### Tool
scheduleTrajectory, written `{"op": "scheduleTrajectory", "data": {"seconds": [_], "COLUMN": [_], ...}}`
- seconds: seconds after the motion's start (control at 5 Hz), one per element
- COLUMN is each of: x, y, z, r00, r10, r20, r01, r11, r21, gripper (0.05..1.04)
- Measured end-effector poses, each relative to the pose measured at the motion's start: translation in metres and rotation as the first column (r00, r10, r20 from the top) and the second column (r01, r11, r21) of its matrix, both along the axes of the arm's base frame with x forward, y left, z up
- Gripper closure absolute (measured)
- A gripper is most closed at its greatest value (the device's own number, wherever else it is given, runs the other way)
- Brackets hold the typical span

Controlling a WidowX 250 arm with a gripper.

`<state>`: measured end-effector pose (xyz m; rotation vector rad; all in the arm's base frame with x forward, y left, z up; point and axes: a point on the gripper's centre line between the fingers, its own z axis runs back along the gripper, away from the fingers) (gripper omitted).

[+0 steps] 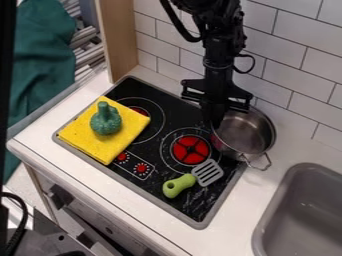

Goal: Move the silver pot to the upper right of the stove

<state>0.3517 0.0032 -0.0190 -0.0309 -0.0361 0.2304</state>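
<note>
From my seat at the controls, the sink was set into the desk near its right edge. On the stove, the spatula lay toward the near right corner, its green handle toward the front edge and its slotted grey blade pointing to the right side, just beside the red centre of a burner. Two red knobs sat along the front edge. A folded yellow cloth covered much of the left side, with a bumpy green toy vegetable on top. The silver pot was at the far right corner, its loop handle pointing toward the near side. I had the gripper down at the pot's left rim; I couldn't tell whether it was pinching that rim or just closed beside it. Behind rose the white tiled wall.
</note>
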Motion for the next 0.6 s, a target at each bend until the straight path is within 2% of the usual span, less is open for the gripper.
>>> {"op": "scheduleTrajectory", "data": {"seconds": [0.6], "x": [-0.002], "y": [0.023], "z": [-0.016], "r00": [0.995], "r10": [0.097], "r20": [-0.025], "r01": [-0.097], "r11": [0.995], "r21": [-0.014], "gripper": [1.004]}}
